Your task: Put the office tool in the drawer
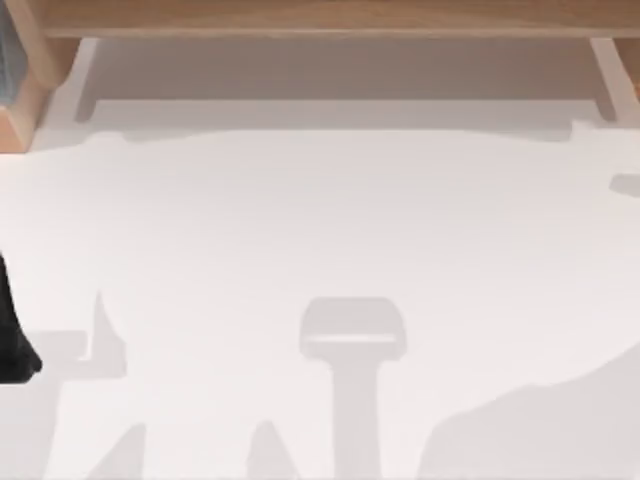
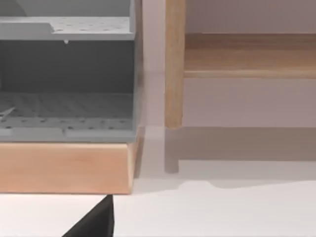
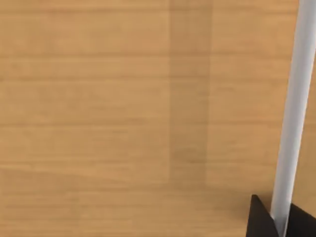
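Note:
The office tool is out of view. Close up in the right wrist view is a light wood panel, the drawer front (image 3: 123, 123), with a white handle bar (image 3: 296, 98) running across it. My right gripper (image 3: 281, 224) has a dark fingertip pressed against each side of that bar. My left arm (image 1: 12, 340) sits at the table's left edge. One dark fingertip (image 2: 96, 222) of my left gripper shows above the white table, short of a wooden unit.
A wooden unit (image 1: 320, 18) spans the far edge of the table, with its shadow under it. At far left a wooden base (image 2: 64, 165) carries a grey perforated rack (image 2: 69, 108), and a wooden post (image 2: 174, 64) stands beside it.

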Action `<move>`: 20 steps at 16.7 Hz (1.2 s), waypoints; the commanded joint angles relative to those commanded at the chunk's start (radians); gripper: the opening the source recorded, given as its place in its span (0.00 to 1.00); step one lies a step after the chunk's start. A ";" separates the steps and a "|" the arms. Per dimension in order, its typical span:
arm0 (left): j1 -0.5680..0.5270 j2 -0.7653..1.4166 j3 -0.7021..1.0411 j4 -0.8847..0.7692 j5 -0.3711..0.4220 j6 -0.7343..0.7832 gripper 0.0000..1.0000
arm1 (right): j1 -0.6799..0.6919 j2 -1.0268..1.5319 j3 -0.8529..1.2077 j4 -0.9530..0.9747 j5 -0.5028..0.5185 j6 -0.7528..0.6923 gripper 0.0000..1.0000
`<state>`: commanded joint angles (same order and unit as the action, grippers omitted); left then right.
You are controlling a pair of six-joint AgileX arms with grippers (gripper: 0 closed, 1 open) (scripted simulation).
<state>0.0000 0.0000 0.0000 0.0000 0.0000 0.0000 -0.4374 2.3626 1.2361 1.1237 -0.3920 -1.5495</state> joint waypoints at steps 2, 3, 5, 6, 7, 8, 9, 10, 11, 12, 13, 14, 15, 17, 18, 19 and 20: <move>0.000 0.000 0.000 0.000 0.000 0.000 1.00 | 0.004 0.009 0.018 -0.010 0.004 -0.002 0.00; 0.000 0.000 0.000 0.000 0.000 0.000 1.00 | 0.004 0.009 0.018 -0.010 0.004 -0.002 0.00; 0.000 0.000 0.000 0.000 0.000 0.000 1.00 | 0.004 0.009 0.018 -0.010 0.004 -0.002 0.00; 0.000 0.000 0.000 0.000 0.000 0.000 1.00 | 0.004 0.009 0.018 -0.010 0.004 -0.002 0.08; 0.000 0.000 0.000 0.000 0.000 0.000 1.00 | 0.004 0.009 0.018 -0.010 0.004 -0.002 0.15; 0.000 0.000 0.000 0.000 0.000 0.000 1.00 | 0.004 0.009 0.018 -0.010 0.004 -0.002 0.23; 0.000 0.000 0.000 0.000 0.000 0.000 1.00 | 0.004 0.009 0.018 -0.010 0.004 -0.002 0.30; 0.000 0.000 0.000 0.000 0.000 0.000 1.00 | 0.004 0.009 0.018 -0.010 0.004 -0.002 0.38; 0.000 0.000 0.000 0.000 0.000 0.000 1.00 | 0.004 0.009 0.018 -0.010 0.004 -0.002 0.45; 0.000 0.000 0.000 0.000 0.000 0.000 1.00 | 0.004 0.009 0.018 -0.010 0.004 -0.002 0.53; 0.000 0.000 0.000 0.000 0.000 0.000 1.00 | 0.004 0.009 0.018 -0.010 0.004 -0.002 0.60; 0.000 0.000 0.000 0.000 0.000 0.000 1.00 | 0.004 0.009 0.018 -0.010 0.004 -0.002 0.68; 0.000 0.000 0.000 0.000 0.000 0.000 1.00 | 0.004 0.009 0.018 -0.010 0.004 -0.002 0.75; 0.000 0.000 0.000 0.000 0.000 0.000 1.00 | 0.004 0.009 0.018 -0.010 0.004 -0.002 0.90; 0.000 0.000 0.000 0.000 0.000 0.000 1.00 | 0.004 0.009 0.018 -0.010 0.004 -0.002 0.98; 0.000 0.000 0.000 0.000 0.000 0.000 1.00 | 0.004 0.009 0.018 -0.010 0.004 -0.002 1.00; 0.000 0.000 0.000 0.000 0.000 0.000 1.00 | 0.004 0.009 0.018 -0.010 0.004 -0.002 1.00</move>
<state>0.0000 0.0000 0.0000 0.0000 0.0000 0.0000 -0.4331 2.3719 1.2540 1.1132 -0.3877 -1.5511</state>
